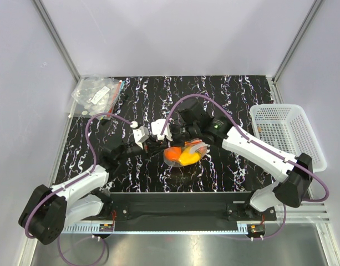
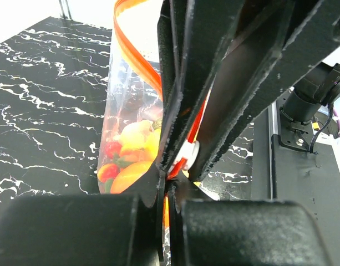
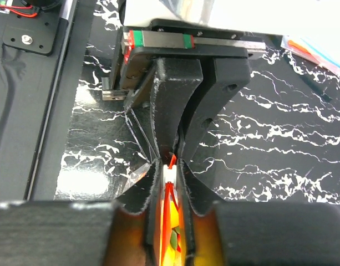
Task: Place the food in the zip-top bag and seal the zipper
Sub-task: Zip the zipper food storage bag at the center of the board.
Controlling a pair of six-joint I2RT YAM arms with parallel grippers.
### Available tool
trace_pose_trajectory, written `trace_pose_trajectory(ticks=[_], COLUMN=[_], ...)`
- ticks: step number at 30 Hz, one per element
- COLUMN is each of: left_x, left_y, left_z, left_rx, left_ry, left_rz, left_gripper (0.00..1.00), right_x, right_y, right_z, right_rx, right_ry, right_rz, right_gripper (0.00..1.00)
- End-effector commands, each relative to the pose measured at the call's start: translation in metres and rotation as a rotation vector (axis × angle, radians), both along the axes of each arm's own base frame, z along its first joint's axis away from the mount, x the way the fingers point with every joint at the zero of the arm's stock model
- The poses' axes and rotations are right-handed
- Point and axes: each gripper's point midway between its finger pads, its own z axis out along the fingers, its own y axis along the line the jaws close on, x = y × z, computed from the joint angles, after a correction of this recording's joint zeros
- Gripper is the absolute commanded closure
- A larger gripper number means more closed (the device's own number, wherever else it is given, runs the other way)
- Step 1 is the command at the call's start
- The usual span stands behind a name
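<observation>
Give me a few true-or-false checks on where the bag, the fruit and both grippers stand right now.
1. The fruit is inside the bag. True.
2. The left gripper is open and clear of the bag. False: it is shut on the zipper.
3. The right gripper pinches the zipper. True.
4. The white basket holds some of the fruit. False: no fruit shows in it.
</observation>
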Motion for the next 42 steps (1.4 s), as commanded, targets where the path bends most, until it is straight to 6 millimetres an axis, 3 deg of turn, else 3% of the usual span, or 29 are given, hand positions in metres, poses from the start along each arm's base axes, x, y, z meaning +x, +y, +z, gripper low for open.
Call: trace_pose_trajectory(ticks=[1, 17, 25, 36, 42], left_x=[0.006, 0.021, 0.028, 0.069, 0.075], left_y=[0.003, 0.030, 0.046, 0.106, 0.138], left_z=[0.029, 0.028, 0.029, 0.011, 0.001], left_rx=[-0.065, -0.136, -0.177, -0.233, -0.275], left_ry=[-0.106, -0.080, -0.062, 0.111, 0.169], left_rz=[0.022, 0.193, 0.279, 0.633, 0.783], left_gripper=[1.00, 1.00, 1.00, 1.00, 1.00], right_x=[0.007, 0.016, 0.033, 0.032, 0.032], right_y=[0.000, -0.023, -0.042, -0.076, -0.102], right_z=[0.010, 0.007, 0.011, 0.009, 0.010], right_rx=[-0.006, -0.049, -0.063, -0.039, -0.041], right_ry=[-0.049, -0.082, -0.077, 0.025, 0.060], right_rz=[-0.024, -0.113, -0.211, -0.330, -0.432], right_gripper=[0.83, 0.88, 0.89, 0.91, 0.92])
